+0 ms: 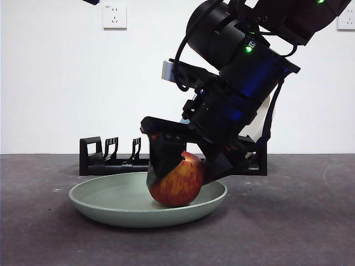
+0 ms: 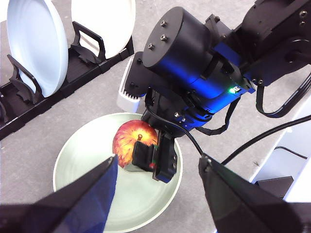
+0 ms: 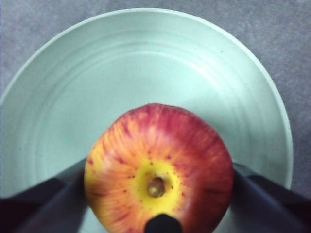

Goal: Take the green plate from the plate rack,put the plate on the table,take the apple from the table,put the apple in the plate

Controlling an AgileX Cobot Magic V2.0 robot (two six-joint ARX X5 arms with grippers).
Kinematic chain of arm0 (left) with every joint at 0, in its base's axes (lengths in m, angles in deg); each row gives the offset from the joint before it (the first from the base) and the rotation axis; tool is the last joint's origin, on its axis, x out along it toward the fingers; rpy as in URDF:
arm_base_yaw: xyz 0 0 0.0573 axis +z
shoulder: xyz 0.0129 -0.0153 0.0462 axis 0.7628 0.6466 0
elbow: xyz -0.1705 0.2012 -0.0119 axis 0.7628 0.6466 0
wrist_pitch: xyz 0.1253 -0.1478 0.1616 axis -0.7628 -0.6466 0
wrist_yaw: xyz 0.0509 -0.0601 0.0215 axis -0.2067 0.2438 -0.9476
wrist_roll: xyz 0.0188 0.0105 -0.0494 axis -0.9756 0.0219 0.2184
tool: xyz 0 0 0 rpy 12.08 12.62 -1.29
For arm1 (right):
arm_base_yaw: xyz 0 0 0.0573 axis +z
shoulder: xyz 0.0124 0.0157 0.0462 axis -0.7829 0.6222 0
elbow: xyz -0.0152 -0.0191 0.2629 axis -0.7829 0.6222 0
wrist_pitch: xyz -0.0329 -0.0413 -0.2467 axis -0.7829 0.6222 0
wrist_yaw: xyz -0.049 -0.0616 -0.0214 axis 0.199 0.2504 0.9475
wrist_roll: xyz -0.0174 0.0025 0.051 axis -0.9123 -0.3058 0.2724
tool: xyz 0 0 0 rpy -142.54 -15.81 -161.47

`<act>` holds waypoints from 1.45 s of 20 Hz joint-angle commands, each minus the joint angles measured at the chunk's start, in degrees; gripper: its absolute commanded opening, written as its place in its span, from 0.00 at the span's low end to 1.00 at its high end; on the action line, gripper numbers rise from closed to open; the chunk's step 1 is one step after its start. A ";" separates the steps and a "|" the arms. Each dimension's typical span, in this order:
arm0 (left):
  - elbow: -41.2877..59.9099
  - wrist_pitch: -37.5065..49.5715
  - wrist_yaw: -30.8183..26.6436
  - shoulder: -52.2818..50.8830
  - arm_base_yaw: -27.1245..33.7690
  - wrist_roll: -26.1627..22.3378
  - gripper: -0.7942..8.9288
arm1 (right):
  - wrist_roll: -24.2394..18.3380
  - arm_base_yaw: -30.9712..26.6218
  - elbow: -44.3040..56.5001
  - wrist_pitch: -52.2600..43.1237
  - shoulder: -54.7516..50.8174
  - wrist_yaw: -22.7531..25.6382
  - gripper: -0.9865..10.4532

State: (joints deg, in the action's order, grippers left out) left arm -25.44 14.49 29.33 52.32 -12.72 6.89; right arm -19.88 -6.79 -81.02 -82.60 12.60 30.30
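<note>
Two jaws of right gripper (image 1: 180, 169) releasing apple (image 1: 177, 185) in green plate (image 1: 105, 202), arm slanting down, left gripper (image 2: 158, 194) wide.

Black right arm (image 2: 204, 68) with screws, cables, green light.

I see the right gripper (image 1: 180, 166) and its arm filling the space above the green plate (image 1: 111, 202); the plate rack (image 1: 105, 160) blocks 12 o'clock, while the table (image 1: 39, 233) at 9 o'clock offers clearance.
</note>
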 commanded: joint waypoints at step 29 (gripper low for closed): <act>0.02 -4.44 0.11 -0.02 -0.20 0.42 0.37 | 0.57 0.31 -0.02 57.02 -56.81 -6.27 0.43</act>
State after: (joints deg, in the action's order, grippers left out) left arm -25.44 9.99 29.48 52.32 -12.72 6.89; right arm -19.66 -6.58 -81.02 -25.40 -43.92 24.11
